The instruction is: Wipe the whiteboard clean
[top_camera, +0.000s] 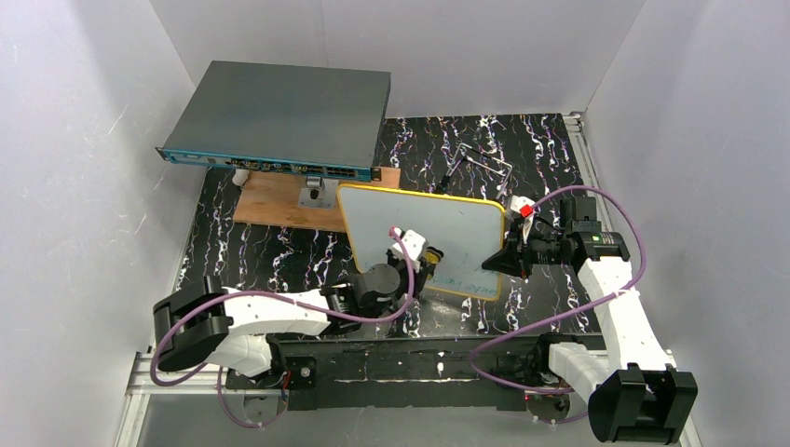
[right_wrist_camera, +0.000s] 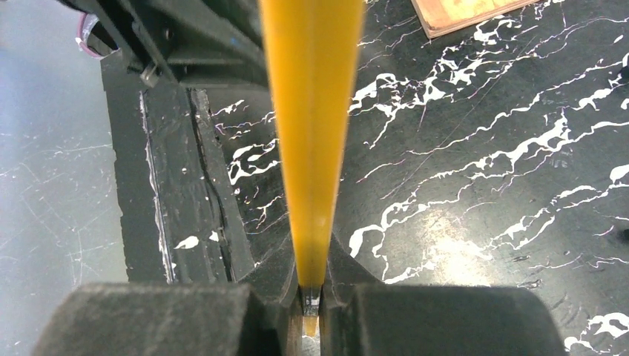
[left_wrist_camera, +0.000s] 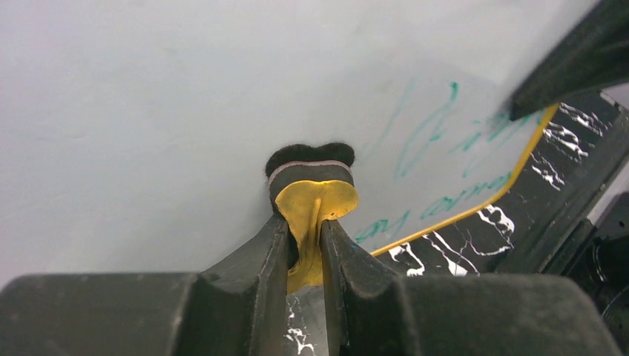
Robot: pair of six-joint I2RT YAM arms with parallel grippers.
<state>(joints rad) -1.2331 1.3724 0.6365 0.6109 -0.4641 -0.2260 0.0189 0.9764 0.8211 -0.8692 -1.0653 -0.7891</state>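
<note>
Leaning back at a tilt over the middle of the bench (top_camera: pixel 559 168), the whiteboard (top_camera: pixel 424 228) faces up and toward the arms, its thin yellow-orange frame showing all round. Most of its surface is blank white. Green writing (top_camera: pixel 466 279) shows only in the near right corner, and the left wrist view catches the same green strokes (left_wrist_camera: pixel 438 141) running along the frame. Whether the board's near edge touches the bench cannot be told.

The right hand (top_camera: pixel 510 256) is clenched on the board's right edge. Its own camera looks straight along the yellow frame (right_wrist_camera: pixel 311 111), which rises edge-on out of the narrow slot between the two fingers (right_wrist_camera: pixel 311 285).

The left hand (top_camera: pixel 415 263) reaches over the lower middle of the board and grasps an eraser (left_wrist_camera: pixel 315 193). The fingers (left_wrist_camera: pixel 304 226) pinch its yellow body, and its black felt pad is pressed against the white surface (left_wrist_camera: pixel 185 96), just left of the green writing.

Behind the board, at the back left of the bench, a wooden board (top_camera: pixel 279 205) lies flat. A large dark-grey box (top_camera: pixel 279 116) sits above it, tipped up toward the rear wall. A thin wire frame (top_camera: pixel 484 163) stands on the black marbled bench near the back, beside the whiteboard's far right corner.
</note>
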